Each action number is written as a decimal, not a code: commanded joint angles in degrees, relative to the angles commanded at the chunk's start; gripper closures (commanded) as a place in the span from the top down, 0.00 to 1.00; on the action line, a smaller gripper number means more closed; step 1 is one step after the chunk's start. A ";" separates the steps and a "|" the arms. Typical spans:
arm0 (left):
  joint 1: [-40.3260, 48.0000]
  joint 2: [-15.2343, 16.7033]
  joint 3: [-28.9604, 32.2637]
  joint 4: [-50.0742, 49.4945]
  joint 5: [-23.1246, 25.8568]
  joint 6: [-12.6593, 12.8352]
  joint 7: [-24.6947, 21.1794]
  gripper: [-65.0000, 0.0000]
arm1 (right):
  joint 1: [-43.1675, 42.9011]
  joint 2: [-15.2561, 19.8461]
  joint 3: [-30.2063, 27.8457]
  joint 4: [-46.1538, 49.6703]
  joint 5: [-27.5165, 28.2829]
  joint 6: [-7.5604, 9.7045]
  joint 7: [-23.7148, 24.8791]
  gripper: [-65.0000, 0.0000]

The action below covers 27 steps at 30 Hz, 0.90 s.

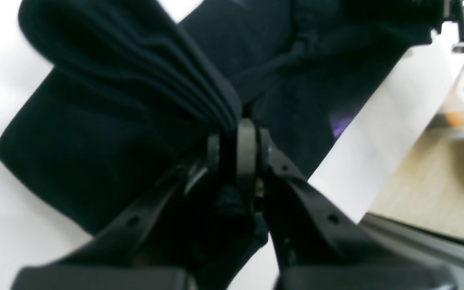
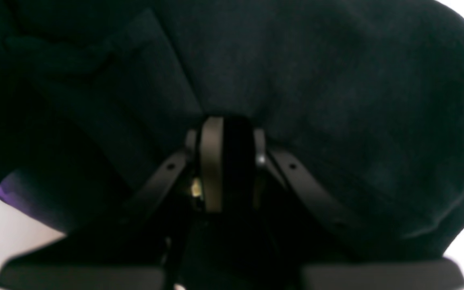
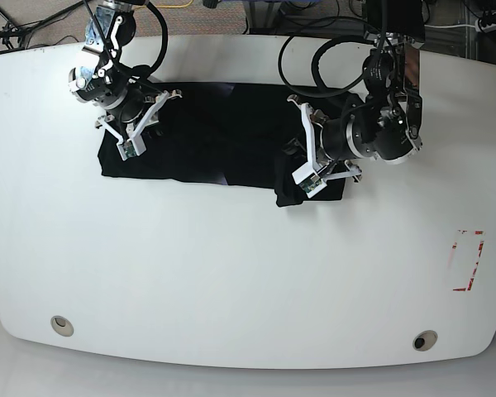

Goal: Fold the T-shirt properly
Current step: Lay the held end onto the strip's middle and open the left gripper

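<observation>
Spanning the white table [image 3: 231, 281] toward 12 o'clock, the black T-shirt [image 3: 207, 145] lies spread, left gripper [image 1: 236, 133] at 3 o'clock clamped on a gathered fold, right gripper [image 2: 226, 129] at 9 o'clock pinching the cloth's other end.

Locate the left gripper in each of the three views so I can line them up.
Left wrist: left gripper at lower centre, jaws shut on a bunched fold of the T-shirt.
Right wrist: not in view; only the right gripper shows, clamped on the cloth.
Base: right of centre, at the shirt's right end.
Shared landmark: the black T-shirt on the white table.
</observation>
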 joint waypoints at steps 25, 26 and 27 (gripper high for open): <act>-2.29 5.80 6.95 0.53 -2.46 0.09 3.30 0.51 | 0.44 0.00 -0.09 0.00 0.00 0.00 0.00 0.14; -2.64 6.15 6.77 0.79 -3.52 0.09 3.30 0.51 | 0.44 0.00 -0.09 0.00 0.00 0.00 0.00 0.14; -2.90 6.15 6.59 1.23 -4.40 0.09 3.30 0.51 | 0.44 0.00 -0.09 0.00 0.00 0.00 0.00 0.14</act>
